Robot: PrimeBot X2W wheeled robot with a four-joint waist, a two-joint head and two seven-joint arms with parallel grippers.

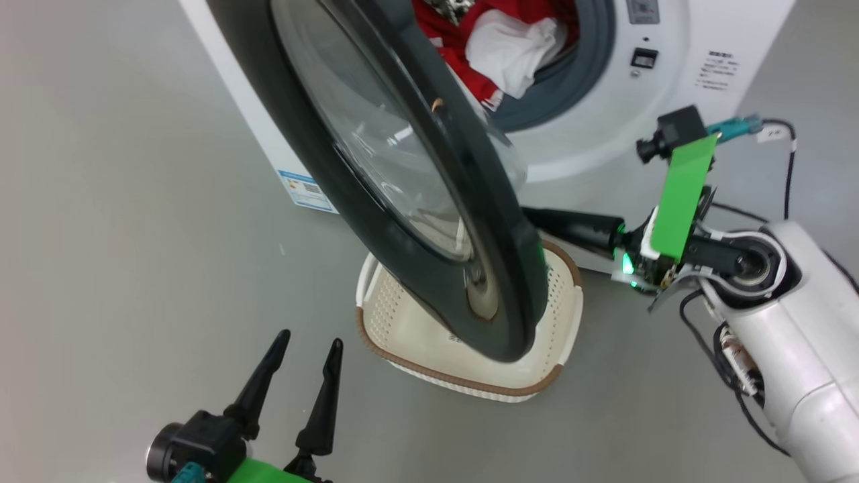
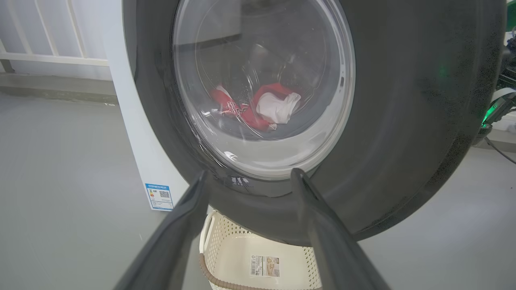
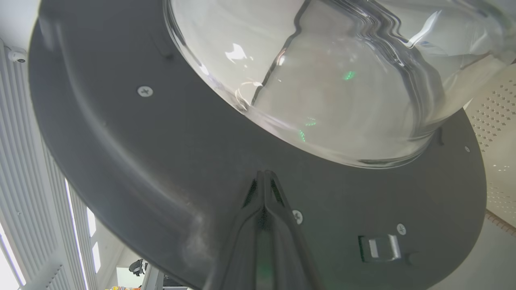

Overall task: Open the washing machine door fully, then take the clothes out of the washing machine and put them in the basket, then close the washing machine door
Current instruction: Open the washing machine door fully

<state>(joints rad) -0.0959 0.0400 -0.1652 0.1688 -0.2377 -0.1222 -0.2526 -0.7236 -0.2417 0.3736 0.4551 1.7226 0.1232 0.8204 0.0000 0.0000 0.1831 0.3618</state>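
Observation:
The washing machine door (image 1: 500,255) stands partly open, its black rim and glass bowl hanging over the cream basket (image 1: 463,386) on the floor. Red jerseys (image 1: 463,40) and a white garment (image 1: 513,47) lie in the drum of the white washing machine (image 1: 604,121). My right gripper (image 3: 264,174) is shut with nothing in it, its tip against the door's black inner face (image 3: 161,153); the head view shows the right gripper (image 1: 533,216) reaching in from the right. My left gripper (image 1: 310,339) is open, low and clear of the door's outer side (image 2: 403,100).
Grey floor surrounds the machine. A blue label sticker (image 1: 307,190) marks its left side. Cables (image 1: 788,174) and my pale right forearm (image 1: 792,322) take up the right. A white railing (image 2: 48,40) stands behind on the left.

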